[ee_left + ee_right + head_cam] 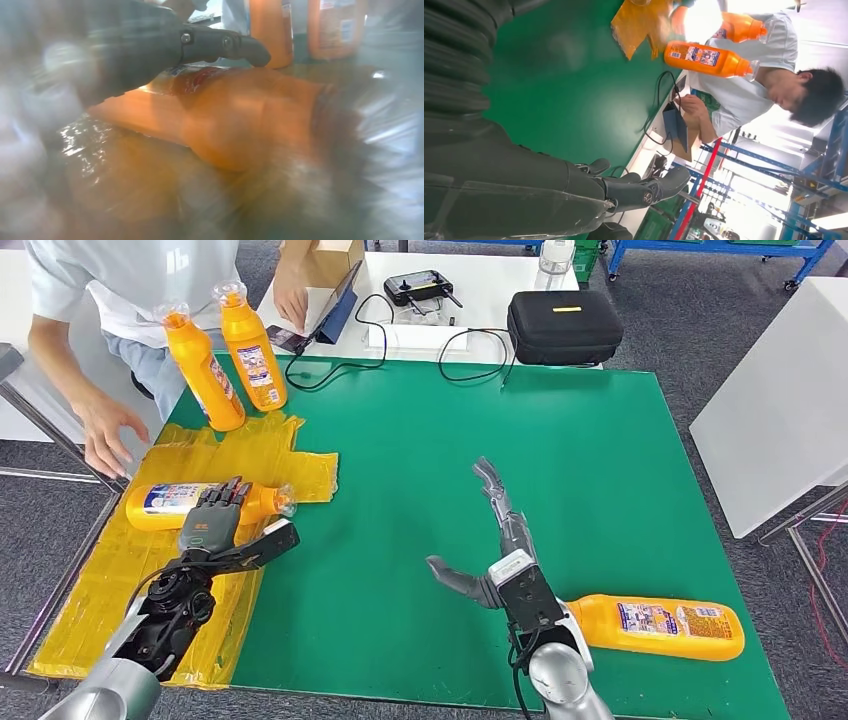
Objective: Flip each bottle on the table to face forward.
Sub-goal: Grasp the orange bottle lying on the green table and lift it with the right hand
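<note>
An orange bottle (160, 502) lies on its side on the yellow sheet (250, 455), cap toward the mat's middle. My left hand (215, 525) is over it, fingers resting on its body and thumb spread off its near side; the blurred left wrist view has the bottle (235, 125) just under a dark finger (220, 45). Two more orange bottles (205, 370) (253, 355) stand upright at the far left. Another bottle (660, 625) lies label up at the near right, beside my right forearm. My right hand (495, 540) hovers open over the green mat (500, 440).
A person (130, 280) sits at the far left, one hand (105, 435) at the mat's left edge near the lying bottle. Behind the mat a white table holds a black case (565, 325), a controller (420, 285) and cables. Another white table (780, 410) stands to the right.
</note>
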You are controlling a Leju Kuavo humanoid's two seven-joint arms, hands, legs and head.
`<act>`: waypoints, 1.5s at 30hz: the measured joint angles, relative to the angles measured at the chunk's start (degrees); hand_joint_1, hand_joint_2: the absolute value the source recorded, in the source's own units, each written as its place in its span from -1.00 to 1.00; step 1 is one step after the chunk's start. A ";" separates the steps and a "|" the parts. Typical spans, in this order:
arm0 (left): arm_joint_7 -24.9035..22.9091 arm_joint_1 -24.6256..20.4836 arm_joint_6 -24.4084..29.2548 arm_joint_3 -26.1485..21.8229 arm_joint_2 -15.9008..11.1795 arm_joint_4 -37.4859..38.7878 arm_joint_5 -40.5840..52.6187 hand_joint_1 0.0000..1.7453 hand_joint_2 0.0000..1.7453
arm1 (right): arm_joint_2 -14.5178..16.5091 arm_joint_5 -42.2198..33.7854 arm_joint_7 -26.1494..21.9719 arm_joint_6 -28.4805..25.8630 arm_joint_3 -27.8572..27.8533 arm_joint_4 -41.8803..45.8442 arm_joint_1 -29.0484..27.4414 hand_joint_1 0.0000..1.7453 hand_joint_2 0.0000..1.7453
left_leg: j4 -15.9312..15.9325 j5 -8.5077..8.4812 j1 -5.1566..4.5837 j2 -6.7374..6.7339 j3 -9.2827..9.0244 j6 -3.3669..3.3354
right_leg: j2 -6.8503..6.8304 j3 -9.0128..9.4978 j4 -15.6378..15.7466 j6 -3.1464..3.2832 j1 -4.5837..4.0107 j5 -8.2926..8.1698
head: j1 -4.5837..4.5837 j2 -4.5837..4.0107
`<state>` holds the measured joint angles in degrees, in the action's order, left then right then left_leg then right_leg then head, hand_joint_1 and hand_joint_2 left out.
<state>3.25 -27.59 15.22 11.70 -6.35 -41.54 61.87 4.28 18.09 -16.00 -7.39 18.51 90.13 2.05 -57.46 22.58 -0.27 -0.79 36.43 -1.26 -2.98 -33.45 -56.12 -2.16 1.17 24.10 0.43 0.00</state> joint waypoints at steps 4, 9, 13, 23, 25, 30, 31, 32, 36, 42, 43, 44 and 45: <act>1.26 0.88 4.09 -0.04 0.38 -0.32 -1.94 -1.00 1.00 | 0.00 -0.04 0.00 -0.01 0.00 -0.18 0.01 -1.00 1.00 | -0.01 0.00 0.00 0.00 0.00 0.00 | -0.01 -0.02 0.00 0.00 0.01 0.00 | -0.01 0.00; 2.39 3.41 9.16 -0.10 1.42 -4.15 -3.09 -1.00 1.00 | -0.01 -0.13 0.00 -0.48 0.00 -0.19 -0.26 -1.00 1.00 | -0.02 0.00 0.00 -0.01 0.10 0.00 | 0.00 -0.12 0.00 0.00 0.02 0.00 | -0.02 0.00; 2.94 4.86 11.58 -0.14 2.19 -8.34 -3.15 -1.00 1.00 | -0.02 -0.17 0.00 -0.92 0.00 -0.19 -0.63 -1.00 1.00 | -0.02 0.01 -0.02 -0.01 0.16 0.00 | 0.01 -0.19 0.01 -0.01 0.01 -0.01 | -0.02 0.00; 7.49 8.41 16.24 -0.93 4.23 -18.47 -9.56 -1.00 1.00 | -0.13 0.14 -0.10 -3.05 0.00 -0.19 -1.27 -1.00 1.00 | -0.02 0.01 -0.01 -0.01 0.18 0.00 | 0.02 -0.23 0.00 -0.01 -0.02 0.00 | -0.01 0.00; 9.18 9.62 13.62 -0.95 4.55 -21.77 -14.32 -1.00 1.00 | -0.25 1.03 -0.14 -4.00 0.00 -0.19 -1.53 -1.00 1.00 | -0.02 0.01 -0.01 -0.01 0.19 0.00 | 0.01 -0.24 0.01 -0.01 -0.01 0.00 | -0.01 0.00; 12.81 12.62 1.30 -0.86 4.74 -29.58 -28.67 -1.00 1.00 | -1.37 7.76 0.02 -6.19 0.01 -0.08 -1.95 -1.00 1.00 | -0.02 0.02 -0.01 -0.01 0.21 0.00 | 0.01 -0.25 0.01 -0.01 0.01 0.00 | 0.00 0.00; 13.53 13.31 -1.54 -0.85 4.73 -31.05 -31.96 -1.00 1.00 | -1.94 10.57 0.24 -6.62 0.03 0.07 -1.96 -1.00 1.00 | -0.02 0.02 -0.02 -0.01 0.21 0.00 | 0.01 -0.24 0.01 -0.01 0.01 0.00 | -0.01 0.00; 14.07 14.01 -3.82 -0.85 4.73 -32.45 -34.68 -1.00 1.00 | -2.62 13.44 0.54 -6.93 0.05 0.28 -1.96 -1.00 1.00 | -0.02 0.02 -0.02 -0.01 0.21 0.00 | 0.01 -0.24 0.01 -0.01 0.01 0.00 | -0.02 0.00; 14.74 16.03 -7.20 -0.87 4.71 -36.26 -38.61 -1.00 1.00 | -4.83 18.70 1.32 -7.10 0.09 1.16 -1.97 -1.00 1.00 | -0.02 0.03 -0.04 -0.01 0.22 -0.01 | 0.01 -0.24 0.02 -0.01 0.01 -0.01 | -0.02 0.00; 15.53 18.32 -12.94 -1.25 4.89 -38.57 -46.33 -1.00 1.00 | -11.14 30.90 2.89 -5.01 1.89 2.70 -2.12 -1.00 1.00 | -0.02 0.03 -0.04 0.00 0.22 -0.01 | 0.00 -0.24 0.02 -0.01 0.01 -0.01 | -0.01 0.00; 15.61 18.64 -13.25 -1.39 4.96 -38.64 -46.96 -1.00 1.00 | -12.53 32.01 3.03 -4.61 2.10 2.97 -2.18 -1.00 1.00 | -0.03 0.03 -0.04 0.00 0.22 -0.02 | 0.00 -0.24 0.02 -0.01 0.01 -0.01 | -0.01 0.00; 15.65 18.89 -13.48 -1.59 5.03 -38.64 -47.46 -1.00 1.00 | -13.96 32.80 3.15 -4.15 2.29 3.27 -2.26 -1.00 1.00 | -0.03 0.03 -0.05 0.00 0.22 -0.02 | 0.00 -0.24 0.03 -0.01 0.02 -0.01 | -0.01 0.00; 15.67 19.12 -13.69 -1.80 5.11 -38.60 -47.93 -1.00 1.00 | -15.47 33.46 3.25 -3.67 2.45 3.59 -2.39 -1.00 1.00 | -0.03 0.04 -0.05 0.00 0.22 -0.03 | 0.00 -0.24 0.03 -0.02 0.02 -0.01 | 0.00 0.00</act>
<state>18.91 -8.47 1.52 9.90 -1.24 -80.14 13.94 -11.19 51.54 -12.75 -11.06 20.97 93.72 -0.34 -57.50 22.62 -0.32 -0.79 36.66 -1.29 -2.98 -33.69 -56.09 -2.18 1.19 24.09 0.43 0.00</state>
